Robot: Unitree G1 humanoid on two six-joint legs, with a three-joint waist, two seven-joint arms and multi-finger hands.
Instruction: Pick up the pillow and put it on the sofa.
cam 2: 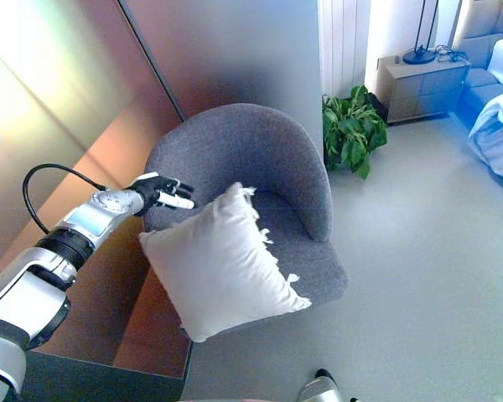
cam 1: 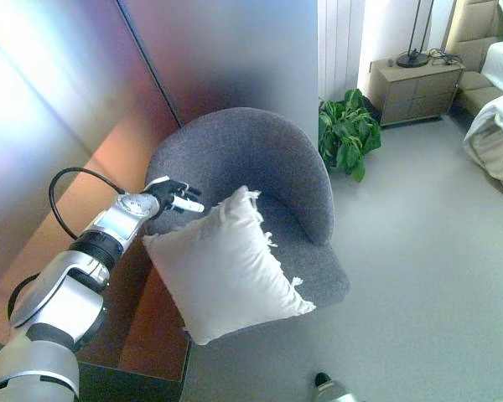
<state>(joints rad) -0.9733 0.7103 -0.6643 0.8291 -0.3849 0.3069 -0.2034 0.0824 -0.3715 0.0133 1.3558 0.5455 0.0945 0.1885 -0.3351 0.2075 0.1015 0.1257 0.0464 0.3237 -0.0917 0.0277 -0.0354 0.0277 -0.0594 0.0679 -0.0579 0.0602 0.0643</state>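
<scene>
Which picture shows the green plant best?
The right eye view: the plant stands whole on the floor right of the grey armchair, further from the picture's edge. The left eye view shows the same plant, just as whole, only slightly shifted.

One pillow, white, tasselled corners. One armchair, grey, round-backed. One potted plant, green, leafy. One bedside cabinet, two drawer fronts visible. One lamp base on cabinet top, thin stem rising out of frame. One bed, partly in view at right edge, pale bedding. One robot hand fully in view, the left one. One radiator-like ribbed white panel behind plant. One frosted wall panel behind armchair.
</scene>
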